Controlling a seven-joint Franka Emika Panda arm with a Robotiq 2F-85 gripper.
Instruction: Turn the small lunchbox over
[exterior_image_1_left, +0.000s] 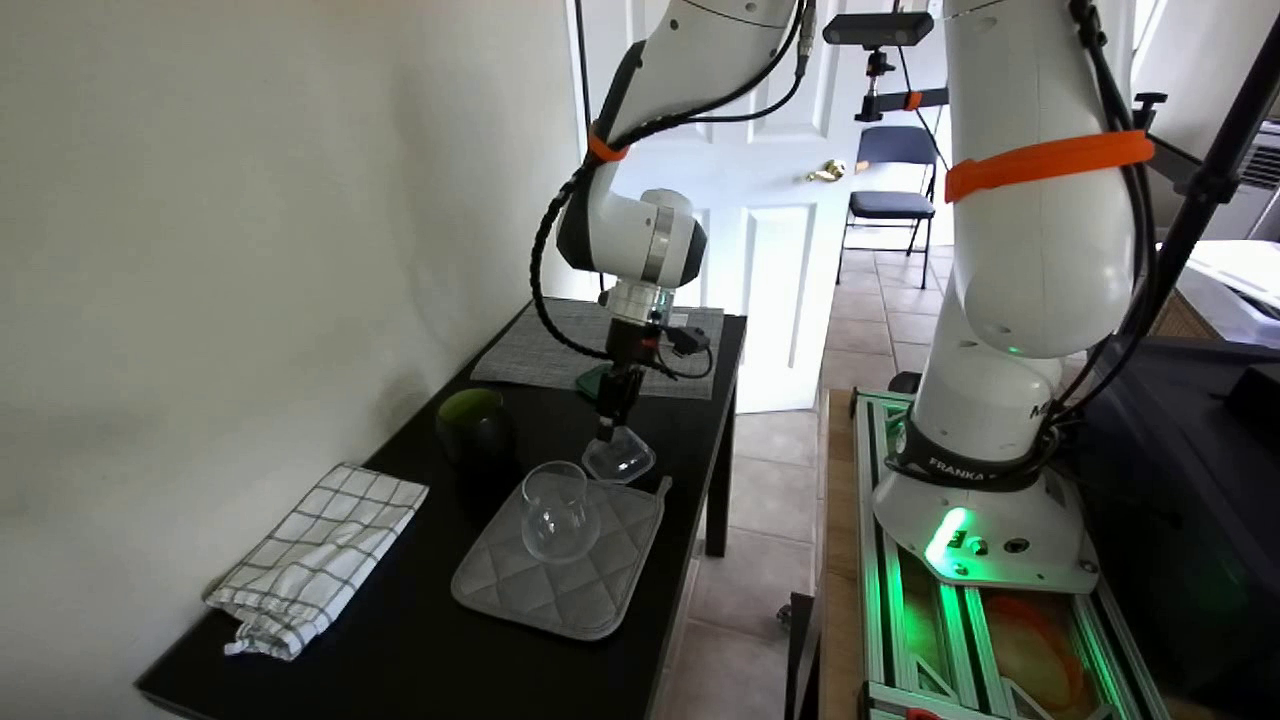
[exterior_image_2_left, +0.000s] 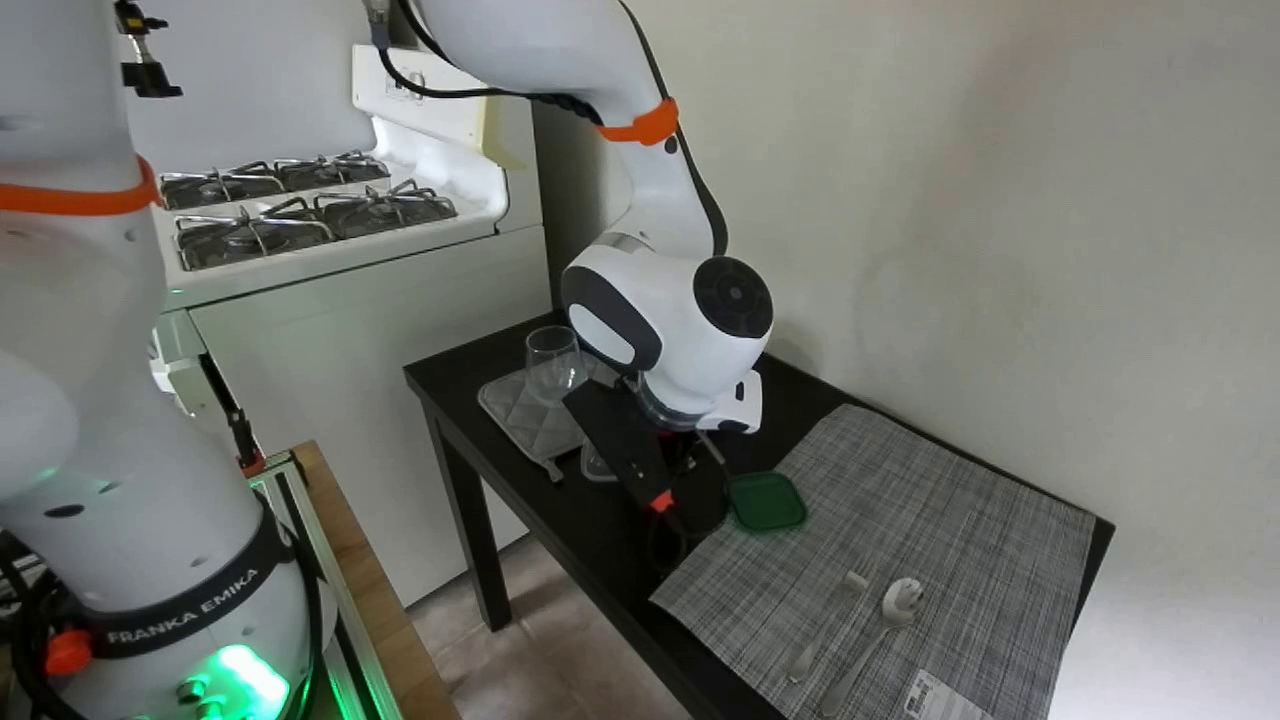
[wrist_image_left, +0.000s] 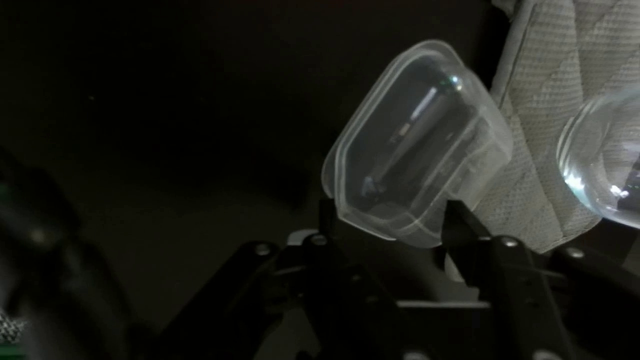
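Nearest, in the wrist view, the gripper (wrist_image_left: 390, 216) has its fingers (wrist_image_left: 462, 230) apart, either side of one end of a clear box (wrist_image_left: 415, 150); whether they clamp or merely flank it, I cannot tell. Both exterior views place it on or just above the black table (exterior_image_1_left: 400, 620), just beside a grey pad (exterior_image_1_left: 590, 600). The turn looks unfinished; how far along is unclear, since see-through plastic hides which face is up. Rolling it, settling it and letting go likely remain. In the wrist view, its rim seems leftward, its body toward the pad; the long axis slants lower left to upper right.
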